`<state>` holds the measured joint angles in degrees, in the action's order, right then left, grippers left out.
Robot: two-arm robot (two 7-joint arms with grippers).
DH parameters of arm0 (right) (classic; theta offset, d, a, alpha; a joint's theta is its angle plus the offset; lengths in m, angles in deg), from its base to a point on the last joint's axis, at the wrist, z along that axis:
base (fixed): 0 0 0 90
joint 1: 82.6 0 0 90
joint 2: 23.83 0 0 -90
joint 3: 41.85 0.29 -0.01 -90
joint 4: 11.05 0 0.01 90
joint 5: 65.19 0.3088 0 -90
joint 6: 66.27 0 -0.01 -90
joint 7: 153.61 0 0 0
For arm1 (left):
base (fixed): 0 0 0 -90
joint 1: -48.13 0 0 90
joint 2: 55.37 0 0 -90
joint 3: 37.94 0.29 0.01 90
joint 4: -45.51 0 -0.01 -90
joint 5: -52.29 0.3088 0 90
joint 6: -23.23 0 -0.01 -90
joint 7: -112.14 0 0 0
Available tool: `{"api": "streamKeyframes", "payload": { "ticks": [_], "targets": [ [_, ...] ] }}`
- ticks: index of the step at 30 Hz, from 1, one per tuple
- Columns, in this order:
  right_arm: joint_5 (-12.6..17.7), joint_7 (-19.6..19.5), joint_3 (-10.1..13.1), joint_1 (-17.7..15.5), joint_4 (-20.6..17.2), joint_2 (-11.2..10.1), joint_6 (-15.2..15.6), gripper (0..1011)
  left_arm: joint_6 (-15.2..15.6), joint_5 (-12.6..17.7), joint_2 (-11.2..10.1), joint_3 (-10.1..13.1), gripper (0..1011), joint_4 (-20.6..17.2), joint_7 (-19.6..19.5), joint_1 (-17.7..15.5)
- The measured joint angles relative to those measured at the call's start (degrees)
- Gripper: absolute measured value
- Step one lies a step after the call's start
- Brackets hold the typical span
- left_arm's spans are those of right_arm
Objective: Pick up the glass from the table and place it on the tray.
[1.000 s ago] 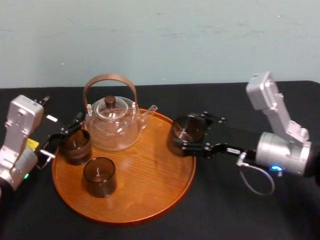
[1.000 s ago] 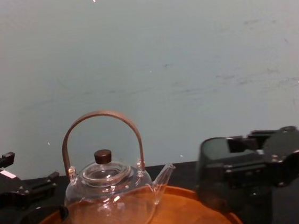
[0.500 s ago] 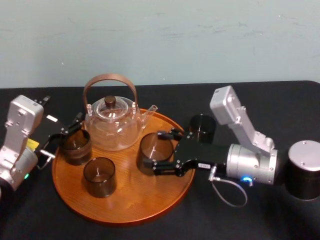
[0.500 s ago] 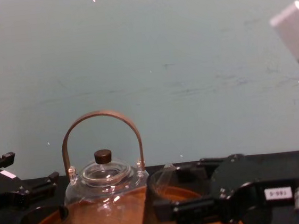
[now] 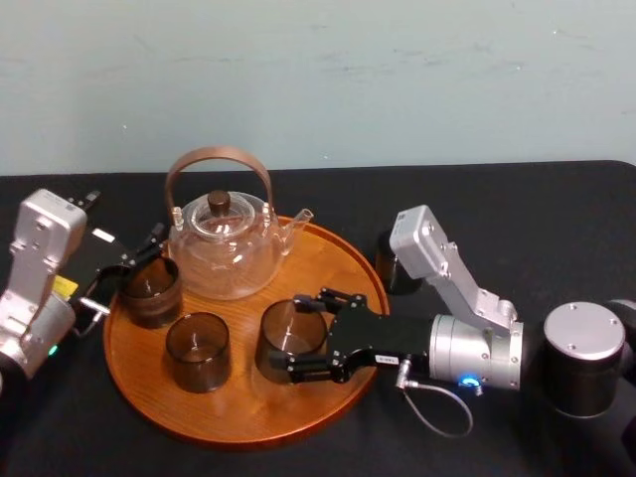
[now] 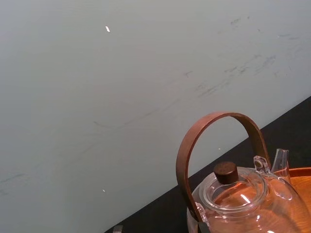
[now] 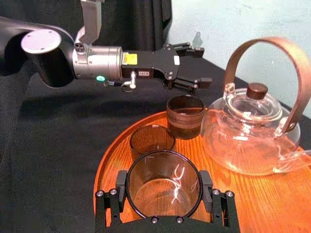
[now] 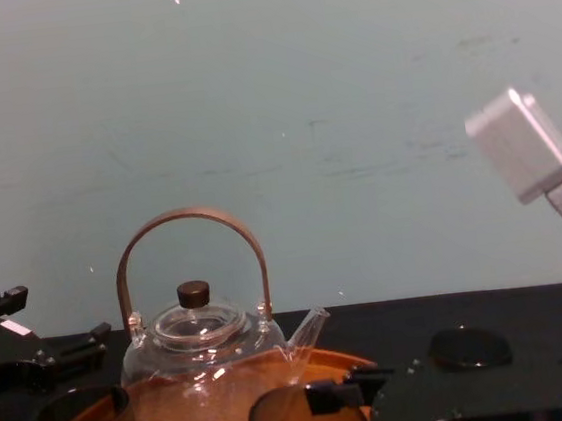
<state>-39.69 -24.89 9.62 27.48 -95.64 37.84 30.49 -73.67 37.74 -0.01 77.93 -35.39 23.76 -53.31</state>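
Right now your right tool [image 5: 294, 348] is clamped on the smoky brown drinking glass [image 5: 288, 333], one finger on each side of the wall; the right wrist view shows both pads pressed against it.

- Glass position: over the large round orange-brown wooden tray [image 5: 333, 266], in its front-right part and well inside the rim. It is upright with the mouth up. You cannot tell whether the base touches the wood.
- Just to its left on the tray stands a second smoky glass cup [image 5: 197, 350], close but apart.
- Behind that, at the tray's left edge, is a darker brown cup [image 5: 151, 288].
- The clear glass teapot with the bent wooden handle [image 5: 221, 253] sits at the back of the tray, spout pointing right.
- Your left tool [image 5: 129, 268] is parked at the tray's left edge with its jaws spread, just beside the darker cup.
- On the black tabletop [image 5: 517, 199], a dark cylinder [image 5: 396, 266] stands just off the tray's right rim, partly hidden by the right arm.
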Motion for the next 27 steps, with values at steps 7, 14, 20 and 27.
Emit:
{"api": "streamKeyframes", "payload": {
  "ticks": [7,14,20,27],
  "targets": [
    [-0.25,0.02,-0.61,0.25,1.92,0.67,-0.37,904,0.0,0.0,0.0,0.0,1001,0.0,0.0,0.0],
    [-0.76,-0.12,-0.9,0.39,3.43,1.14,-0.64,903,0.0,0.0,0.0,0.0,1001,0.0,0.0,0.0],
    [-1.35,-0.5,-0.93,0.41,4.36,1.44,-0.78,903,0.0,0.0,0.0,0.0,1001,0.0,0.0,0.0],
    [-2.07,-0.79,-0.99,0.49,5.26,1.82,-0.79,903,0.0,0.0,0.0,0.0,1001,0.0,0.0,0.0]
  ]
}}
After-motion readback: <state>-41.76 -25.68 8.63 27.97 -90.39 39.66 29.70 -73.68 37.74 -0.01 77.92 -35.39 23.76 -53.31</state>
